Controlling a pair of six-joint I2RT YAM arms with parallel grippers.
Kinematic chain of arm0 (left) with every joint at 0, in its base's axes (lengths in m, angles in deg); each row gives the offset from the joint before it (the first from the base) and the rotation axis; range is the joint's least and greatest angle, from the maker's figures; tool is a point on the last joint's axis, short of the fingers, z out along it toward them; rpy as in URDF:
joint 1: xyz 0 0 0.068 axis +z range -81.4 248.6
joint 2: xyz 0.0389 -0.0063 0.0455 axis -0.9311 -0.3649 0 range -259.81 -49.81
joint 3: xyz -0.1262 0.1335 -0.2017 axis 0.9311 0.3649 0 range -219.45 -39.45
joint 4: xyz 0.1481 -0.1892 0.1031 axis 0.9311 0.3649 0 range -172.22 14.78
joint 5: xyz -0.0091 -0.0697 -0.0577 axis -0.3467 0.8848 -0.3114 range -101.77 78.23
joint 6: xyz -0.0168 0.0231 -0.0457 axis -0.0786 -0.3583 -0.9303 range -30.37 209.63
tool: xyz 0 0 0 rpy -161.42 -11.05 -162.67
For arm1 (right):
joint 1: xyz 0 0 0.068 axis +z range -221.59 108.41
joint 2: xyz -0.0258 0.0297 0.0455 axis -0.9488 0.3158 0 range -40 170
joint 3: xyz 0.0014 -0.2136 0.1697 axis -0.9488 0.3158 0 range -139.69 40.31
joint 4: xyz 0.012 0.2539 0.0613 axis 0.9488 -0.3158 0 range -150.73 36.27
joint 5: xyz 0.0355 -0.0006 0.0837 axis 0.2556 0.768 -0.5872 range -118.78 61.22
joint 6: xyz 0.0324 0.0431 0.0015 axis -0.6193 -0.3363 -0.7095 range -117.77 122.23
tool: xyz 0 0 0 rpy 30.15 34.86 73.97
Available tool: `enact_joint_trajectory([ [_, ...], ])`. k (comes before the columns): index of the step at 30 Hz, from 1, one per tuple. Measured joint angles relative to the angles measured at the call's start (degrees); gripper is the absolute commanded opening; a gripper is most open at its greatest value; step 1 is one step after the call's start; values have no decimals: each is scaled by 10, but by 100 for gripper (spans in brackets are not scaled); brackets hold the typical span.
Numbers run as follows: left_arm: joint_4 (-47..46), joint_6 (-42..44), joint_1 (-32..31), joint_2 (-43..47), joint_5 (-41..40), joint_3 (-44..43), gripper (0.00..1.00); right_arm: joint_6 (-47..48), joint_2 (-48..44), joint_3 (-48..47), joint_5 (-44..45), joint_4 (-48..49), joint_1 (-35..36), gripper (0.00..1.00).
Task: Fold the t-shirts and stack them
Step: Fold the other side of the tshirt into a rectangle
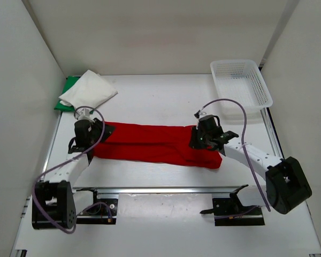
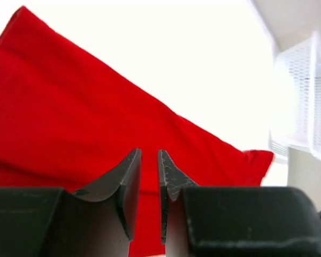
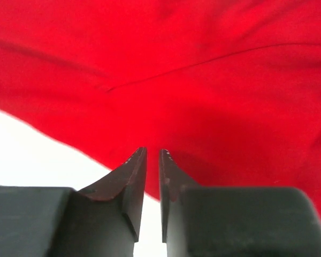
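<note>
Left gripper [image 2: 150, 160] hovers at the left end of the red t-shirt [image 1: 155, 143], jaws a narrow slit apart with nothing between them. Right gripper [image 3: 152, 158], same slim gap, is at the right end. The shirt lies in a long strip across the table [image 1: 160, 99], and the white t-shirt [image 1: 90, 90] sits on the green t-shirt [image 1: 67, 95] back left.

Top external view: sitting high above the near edge, looking down over the whole tabletop [image 1: 160, 96]. Left wrist view: riding behind the left end effector [image 2: 150, 152], facing low along the red t-shirt [image 2: 69, 107] toward the basket [image 2: 305, 96] at the far right corner. Right wrist view: riding behind the right end effector [image 3: 152, 151], hanging close over the red t-shirt. All three are sharing the red t-shirt; top external and left wrist, the basket.
</note>
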Motion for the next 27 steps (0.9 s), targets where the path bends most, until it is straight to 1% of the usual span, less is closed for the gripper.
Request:
enact_joint_trajectory([
  [3,-10,7,-4,-77,0,-34,25,0,21,13,-6,22,-22,3],
  [4,-11,10,-2,-111,2,-43,23,0,29,22,-8,26,-18,1],
  [6,-11,7,8,-167,16,-48,21,-4,37,41,-12,30,0,0],
  [8,-12,-4,27,-196,33,-33,21,-10,38,63,-15,29,24,0],
  [12,-44,-35,85,-179,68,41,22,-19,27,86,-14,35,51,0],
  [15,-55,-49,102,-142,76,74,22,-21,12,91,-15,35,49,1],
  [16,-58,-54,103,-130,77,81,22,-21,7,91,-15,34,46,3],
  [18,-63,-64,101,-98,75,93,25,-21,-9,91,-15,30,36,13],
  [20,-57,-67,84,-50,51,95,25,-23,-35,91,-25,29,14,19],
  [23,-51,-59,14,10,2,71,26,-24,-71,91,-40,46,-47,19],
  [26,-59,-50,-70,5,-30,22,26,-25,-73,91,-55,74,-127,18],
  [27,-66,-47,-97,-8,-36,6,26,-25,-68,91,-62,85,-154,14],
])
